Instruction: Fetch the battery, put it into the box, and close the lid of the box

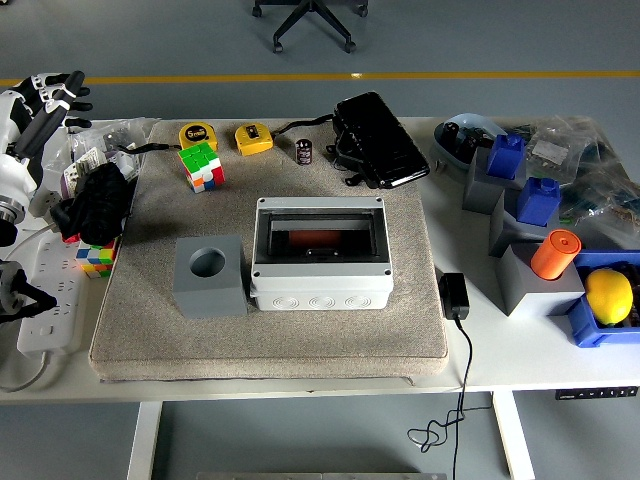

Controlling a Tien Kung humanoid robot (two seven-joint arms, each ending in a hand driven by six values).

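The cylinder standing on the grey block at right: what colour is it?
Orange cylinder, clearest in the head view.

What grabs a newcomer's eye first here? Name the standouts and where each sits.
The grey box sits mid-mat with its clear lid closed over something reddish inside, a grey block with a round hole beside it on the left. A bright Rubik's cube stands at the mat's far left, and a yellow lemon lies in a blue bin at the right edge. The left hand hangs at the far left, fingers spread.
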